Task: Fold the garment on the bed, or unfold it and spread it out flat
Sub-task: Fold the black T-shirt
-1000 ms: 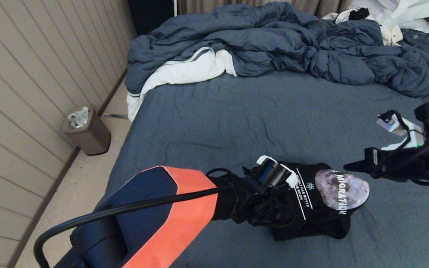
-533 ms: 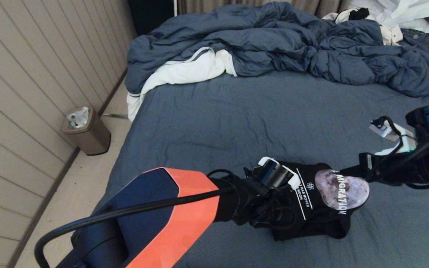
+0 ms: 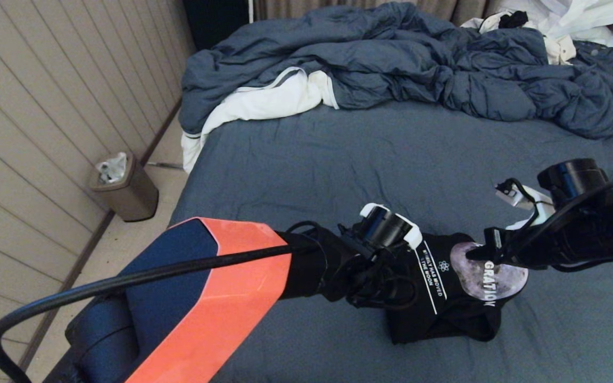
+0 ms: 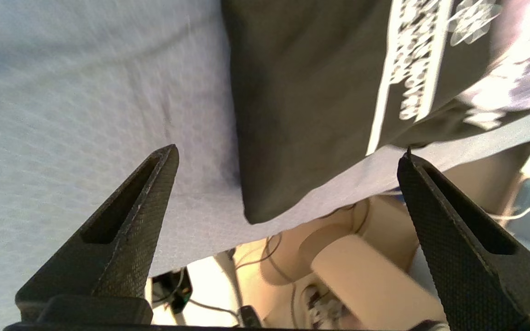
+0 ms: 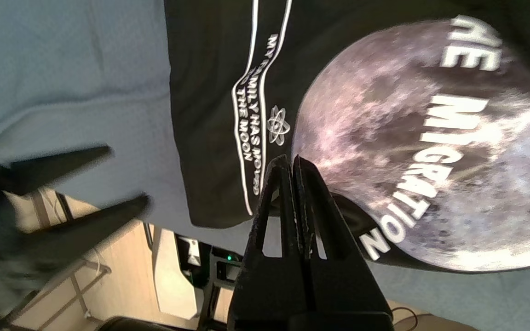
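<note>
The left arm fills the lower left of the head view, its orange and navy shell nearest the camera, reaching toward frame centre. The left gripper (image 4: 288, 156) stands with its jaws spread wide and nothing between them; in its wrist view the two black fingers (image 4: 131, 216) frame a corner of the shirt (image 3: 445, 298) and bare sheet, apart from both. The shirt lies folded into a compact black bundle just right of lower centre in the head view, near the front edge of the bed (image 3: 338, 159), print side up, showing a grey moon and white text lines. The right gripper (image 3: 471, 254) comes in from the right edge of the frame, its jaws pressed together and empty, the tip over the moon print; whether it touches the cloth I cannot tell. Beyond the shirt the slate-blue sheet runs bare through mid-frame. Across the top lies a rumpled duvet (image 3: 391, 58), with a white cloth (image 3: 264, 103) spilling out at upper left of centre. A bin (image 3: 123, 186) stands on the floor at the left.
</note>
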Robot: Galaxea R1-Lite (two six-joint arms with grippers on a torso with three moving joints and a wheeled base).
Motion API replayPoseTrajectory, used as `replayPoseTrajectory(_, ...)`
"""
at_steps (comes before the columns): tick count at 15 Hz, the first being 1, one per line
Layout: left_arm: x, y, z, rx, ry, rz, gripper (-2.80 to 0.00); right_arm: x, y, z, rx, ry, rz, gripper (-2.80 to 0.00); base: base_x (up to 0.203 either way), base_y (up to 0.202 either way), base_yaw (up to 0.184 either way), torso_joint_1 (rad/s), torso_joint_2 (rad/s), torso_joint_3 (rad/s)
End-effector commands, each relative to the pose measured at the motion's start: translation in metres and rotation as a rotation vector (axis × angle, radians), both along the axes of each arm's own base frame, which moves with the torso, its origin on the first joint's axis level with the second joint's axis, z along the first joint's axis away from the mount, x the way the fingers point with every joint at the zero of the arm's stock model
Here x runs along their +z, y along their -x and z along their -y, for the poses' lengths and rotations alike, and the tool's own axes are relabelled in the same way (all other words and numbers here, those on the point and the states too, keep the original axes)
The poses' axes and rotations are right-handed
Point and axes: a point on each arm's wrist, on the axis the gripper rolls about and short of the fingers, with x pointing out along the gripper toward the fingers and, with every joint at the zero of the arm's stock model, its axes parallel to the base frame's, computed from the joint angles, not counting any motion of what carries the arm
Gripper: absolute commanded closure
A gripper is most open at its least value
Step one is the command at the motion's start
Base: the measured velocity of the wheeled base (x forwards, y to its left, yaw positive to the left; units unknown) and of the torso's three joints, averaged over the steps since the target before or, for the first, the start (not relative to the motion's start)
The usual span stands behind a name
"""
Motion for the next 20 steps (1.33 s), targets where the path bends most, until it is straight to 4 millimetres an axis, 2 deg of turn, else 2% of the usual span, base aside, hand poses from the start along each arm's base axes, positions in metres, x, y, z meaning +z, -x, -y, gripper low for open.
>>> replayPoseTrajectory(1,0.024,0.003,-0.007,0.01,0.039,0.015,-2.8,-0.006,-0.003,-0.004,0.017,-0.002,-0.022,0.0,0.0,0.0,0.0,0.0,0.0,0.0)
replayPoseTrajectory(5,0.019,0.003,-0.007,0.018,0.024,-0.007,-2.8,-0.007,-0.008,-0.013,0.037,0.01,-0.024,0.0,0.0,0.0,0.0,0.0,0.0,0.0)
replayPoseTrajectory(6,0.02,0.004,-0.008,0.018,0.021,-0.009,0.0,-0.007,-0.008,-0.013,0.035,0.013,-0.021,0.0,0.0,0.0,0.0,0.0,0.0,0.0)
replayPoseTrajectory(9,0.032,0.008,-0.014,0.031,0.024,-0.021,0.0,-0.007,-0.007,-0.014,0.035,0.017,-0.024,0.0,0.0,0.0,0.0,0.0,0.0,0.0)
replayPoseTrajectory(12,0.041,0.011,-0.038,0.069,0.006,-0.054,0.0,-0.01,-0.013,-0.023,0.043,0.045,-0.033,0.0,0.0,0.0,0.0,0.0,0.0,0.0)
replayPoseTrajectory(15,0.056,0.019,-0.076,0.109,-0.01,-0.078,0.0,0.0,-0.015,-0.017,0.013,0.054,0.001,0.0,0.0,0.0,0.0,0.0,0.0,0.0)
replayPoseTrajectory(18,0.058,0.03,-0.118,0.156,-0.031,-0.091,0.0,0.008,-0.012,0.006,-0.075,0.107,0.028,0.0,0.0,0.0,0.0,0.0,0.0,0.0)
replayPoseTrajectory(20,0.054,0.038,-0.142,0.19,-0.041,-0.084,0.0,0.006,-0.007,0.022,-0.109,0.148,0.023,0.0,0.0,0.0,0.0,0.0,0.0,0.0)
